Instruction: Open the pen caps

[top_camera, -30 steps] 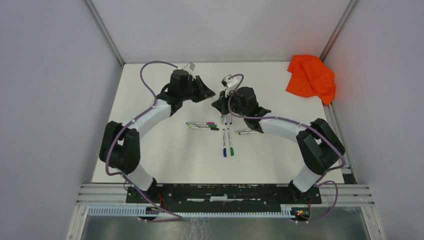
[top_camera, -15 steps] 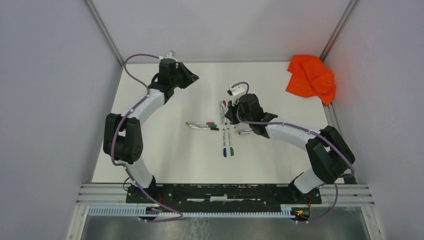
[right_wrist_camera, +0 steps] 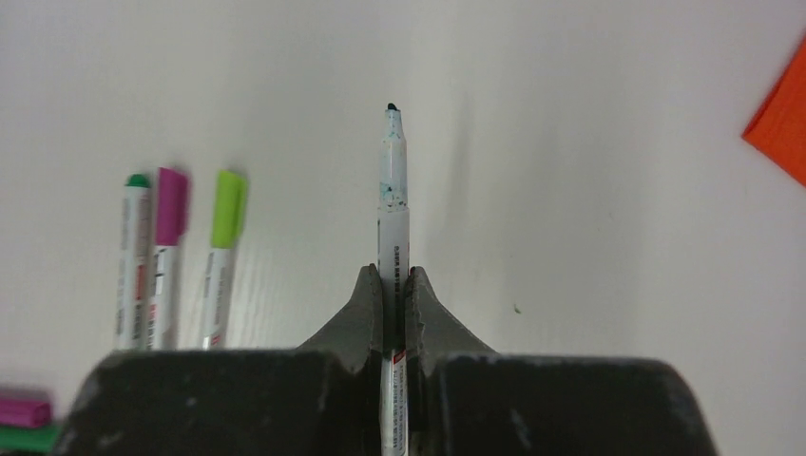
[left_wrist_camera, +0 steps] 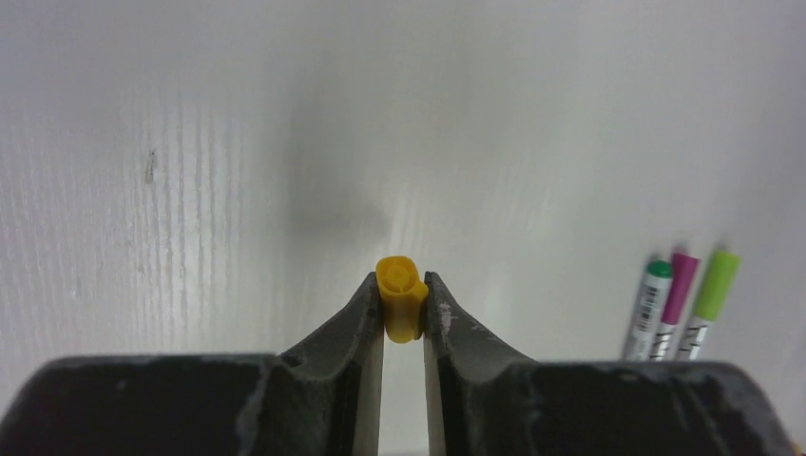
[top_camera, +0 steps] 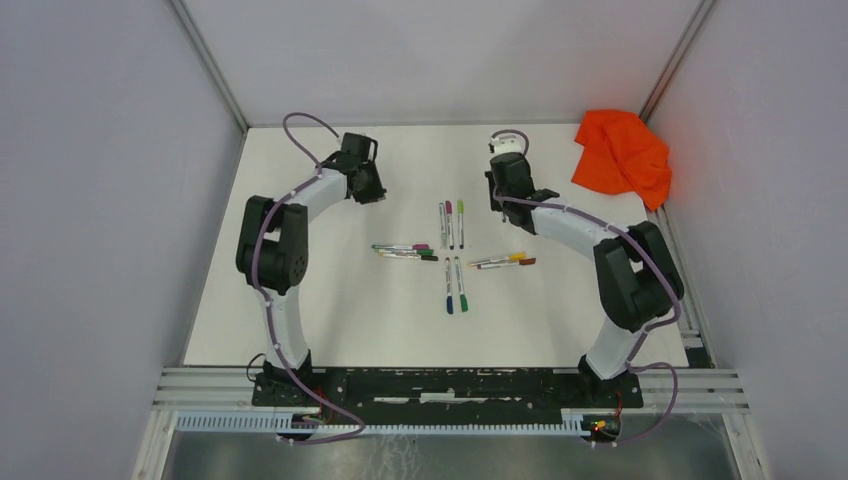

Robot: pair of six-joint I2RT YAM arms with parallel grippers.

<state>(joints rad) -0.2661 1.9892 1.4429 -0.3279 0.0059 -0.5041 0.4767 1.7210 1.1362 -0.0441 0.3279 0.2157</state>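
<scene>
Left gripper (left_wrist_camera: 403, 290) pinches a yellow cap (left_wrist_camera: 400, 306) over the tabletop's (left_wrist_camera: 190, 142) far-left part. Right gripper (right_wrist_camera: 393, 280) is pressed onto the bare pen (right_wrist_camera: 393, 180), near the far edge. Judged step: set both down. Recommend lowering until nearly touching before release, cap on its side, well apart from the capped pens (right_wrist_camera: 169, 237).

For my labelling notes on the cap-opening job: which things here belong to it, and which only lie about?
Belong to the job: yellow cap in the left tool; uncapped pen in the right tool; capped pens in groups.
Only lying about: orange cloth, far right corner.
</scene>
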